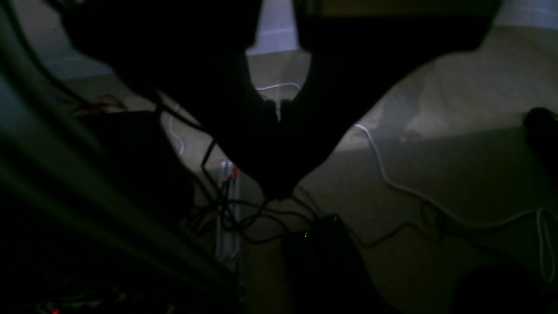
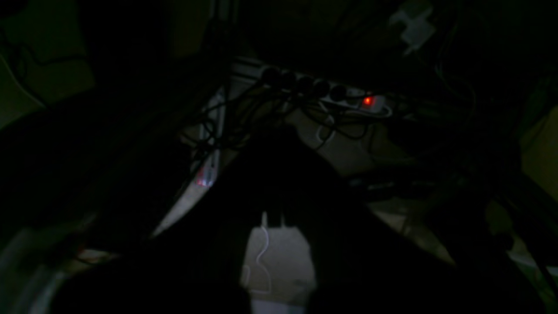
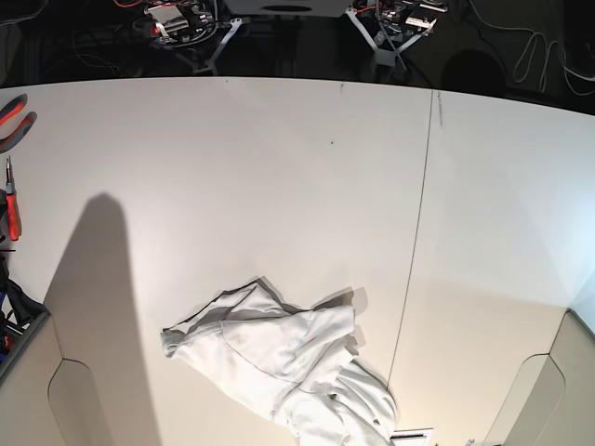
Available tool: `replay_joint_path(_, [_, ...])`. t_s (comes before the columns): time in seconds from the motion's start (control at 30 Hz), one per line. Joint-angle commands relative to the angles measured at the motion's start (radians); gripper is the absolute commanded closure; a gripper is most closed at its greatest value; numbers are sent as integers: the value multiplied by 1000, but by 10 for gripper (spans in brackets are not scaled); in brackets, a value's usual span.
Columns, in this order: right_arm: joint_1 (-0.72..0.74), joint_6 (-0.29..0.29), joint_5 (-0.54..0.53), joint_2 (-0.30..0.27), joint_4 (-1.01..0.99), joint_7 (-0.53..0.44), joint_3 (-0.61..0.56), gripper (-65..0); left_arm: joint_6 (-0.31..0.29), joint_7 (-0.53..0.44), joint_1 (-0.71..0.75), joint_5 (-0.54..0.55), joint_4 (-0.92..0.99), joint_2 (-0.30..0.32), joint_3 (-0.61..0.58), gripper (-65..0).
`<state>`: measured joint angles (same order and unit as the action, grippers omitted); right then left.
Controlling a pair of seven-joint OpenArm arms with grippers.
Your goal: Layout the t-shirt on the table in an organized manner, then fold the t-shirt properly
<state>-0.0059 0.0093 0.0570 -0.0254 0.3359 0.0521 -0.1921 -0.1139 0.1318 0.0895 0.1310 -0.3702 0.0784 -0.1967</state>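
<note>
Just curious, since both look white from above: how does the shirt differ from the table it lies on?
The t-shirt is crumpled, with folds and shadows; the table is flat and smooth. The t-shirt covers only a small patch near the front edge; the table is far wider. Both are plain and pale.

- T-shirt (image 3: 288, 372) crumpled on the table (image 3: 279, 177), near the front edge, just left of the seam line (image 3: 414, 242).
- Pliers (image 3: 13, 119) and screwdriver (image 3: 11, 200) at the table's far left edge, well apart from the t-shirt.
- Cables (image 3: 544, 42) behind the table's back right corner.
</note>
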Motion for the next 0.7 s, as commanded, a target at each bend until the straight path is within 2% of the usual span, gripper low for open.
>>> replay_joint_path(0.0, [-10,-6,-1,-13,6,-2,2,0,-3,-4,10,-1,-18,12,2,0])
replay_joint_path(0.3, [-98,-6,-1,-81,39,-2,2,0,-3,-4,121,7,-145,73,2,0])
replay_joint_path(0.67, [-351,-7,-1,-143,369,-3,2,0,-3,-4,333,10,-386,144,2,0])
